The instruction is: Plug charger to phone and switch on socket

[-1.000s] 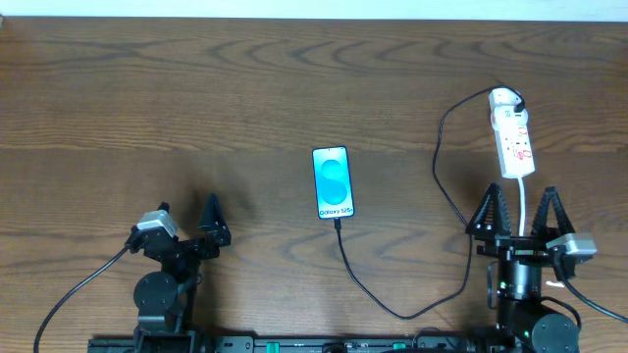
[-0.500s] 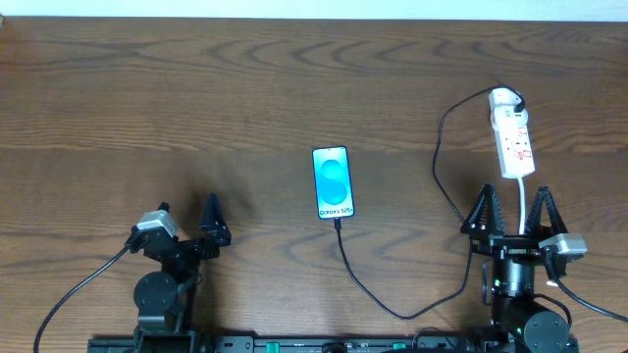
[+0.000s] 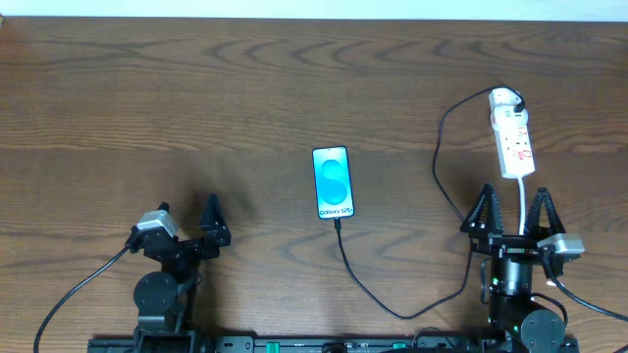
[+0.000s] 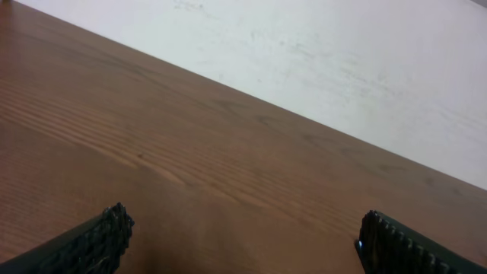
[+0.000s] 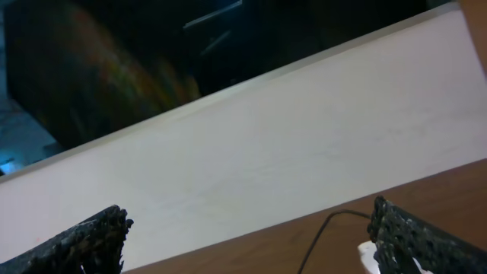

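The phone lies face up at mid-table, its blue-teal screen lit. The charger, a thin black cable, runs from the phone's lower edge in a loop toward me, then up to the far end of the socket, a white power strip at the right. Its tip sits at the phone's bottom edge. My right gripper stands open just below the socket, with the strip's white cord passing between its fingers. In the right wrist view the charger and a corner of the socket show near the right fingertip. My left gripper is open at the front left, over bare wood.
The wooden table ends at a pale wall along the far edge. Both arm bases stand at the front edge. The left wrist view holds only wood grain and the wall beyond my left gripper.
My right gripper has shifted slightly to the left and stays open. The left arm, phone, cable and socket have not moved.
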`<state>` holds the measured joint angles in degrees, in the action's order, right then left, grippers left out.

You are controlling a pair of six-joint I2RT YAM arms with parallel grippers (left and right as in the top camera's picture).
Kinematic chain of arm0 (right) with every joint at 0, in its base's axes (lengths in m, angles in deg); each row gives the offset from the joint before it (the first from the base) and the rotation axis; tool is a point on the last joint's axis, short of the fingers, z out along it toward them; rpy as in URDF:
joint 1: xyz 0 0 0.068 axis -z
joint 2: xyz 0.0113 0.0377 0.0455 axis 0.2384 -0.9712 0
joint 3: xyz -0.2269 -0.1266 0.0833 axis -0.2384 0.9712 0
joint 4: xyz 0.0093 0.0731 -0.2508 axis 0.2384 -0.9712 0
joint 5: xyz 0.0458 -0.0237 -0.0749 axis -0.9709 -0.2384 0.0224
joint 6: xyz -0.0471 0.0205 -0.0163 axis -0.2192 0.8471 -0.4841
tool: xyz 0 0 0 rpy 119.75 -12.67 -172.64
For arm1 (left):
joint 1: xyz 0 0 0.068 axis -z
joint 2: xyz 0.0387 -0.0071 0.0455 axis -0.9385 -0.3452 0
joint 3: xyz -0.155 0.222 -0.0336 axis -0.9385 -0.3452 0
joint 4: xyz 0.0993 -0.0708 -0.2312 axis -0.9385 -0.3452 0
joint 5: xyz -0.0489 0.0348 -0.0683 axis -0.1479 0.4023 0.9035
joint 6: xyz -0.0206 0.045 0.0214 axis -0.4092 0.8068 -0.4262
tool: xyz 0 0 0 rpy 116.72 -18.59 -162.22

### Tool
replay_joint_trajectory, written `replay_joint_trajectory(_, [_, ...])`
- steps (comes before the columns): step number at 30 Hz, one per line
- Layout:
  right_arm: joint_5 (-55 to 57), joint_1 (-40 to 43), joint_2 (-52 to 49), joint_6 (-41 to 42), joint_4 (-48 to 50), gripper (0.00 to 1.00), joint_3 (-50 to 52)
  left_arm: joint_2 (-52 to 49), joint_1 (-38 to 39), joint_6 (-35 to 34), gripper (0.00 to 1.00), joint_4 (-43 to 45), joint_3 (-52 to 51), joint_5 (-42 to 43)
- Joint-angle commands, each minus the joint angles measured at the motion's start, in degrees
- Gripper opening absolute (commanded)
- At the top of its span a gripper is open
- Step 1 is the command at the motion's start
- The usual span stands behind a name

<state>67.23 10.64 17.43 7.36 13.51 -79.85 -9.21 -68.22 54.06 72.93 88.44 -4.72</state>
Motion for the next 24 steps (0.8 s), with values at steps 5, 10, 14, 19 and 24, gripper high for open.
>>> replay_joint_trajectory(5, [2.5, -0.3, 0.6, -3.0, -0.3, 0.99, 0.2, -0.2, -0.3, -0.1, 0.98, -2.7, -0.7, -1.0])
replay_joint_trajectory(10, [2.5, -0.3, 0.6, -4.9, -2.3, 0.99, 0.2, -0.2, -0.3, -0.1, 0.98, -2.7, -0.7, -1.0])
replay_joint_trajectory(14, [2.5, -0.3, 0.6, -4.8, -6.9, 0.99, 0.2, -0.2, -0.3, -0.1, 0.98, -2.7, -0.7, -1.0])
replay_joint_trajectory(19, [2.5, -0.2, 0.6, -7.4, -13.7, 0.99, 0.2, -0.2, -0.3, -0.1, 0.98, -2.7, -0.7, -1.0])
replay_joint_trajectory(24, [2.5, -0.2, 0.6, -9.0, -16.7, 0.99, 0.2, -0.2, -0.3, -0.1, 0.98, -2.7, -0.7, -1.0])
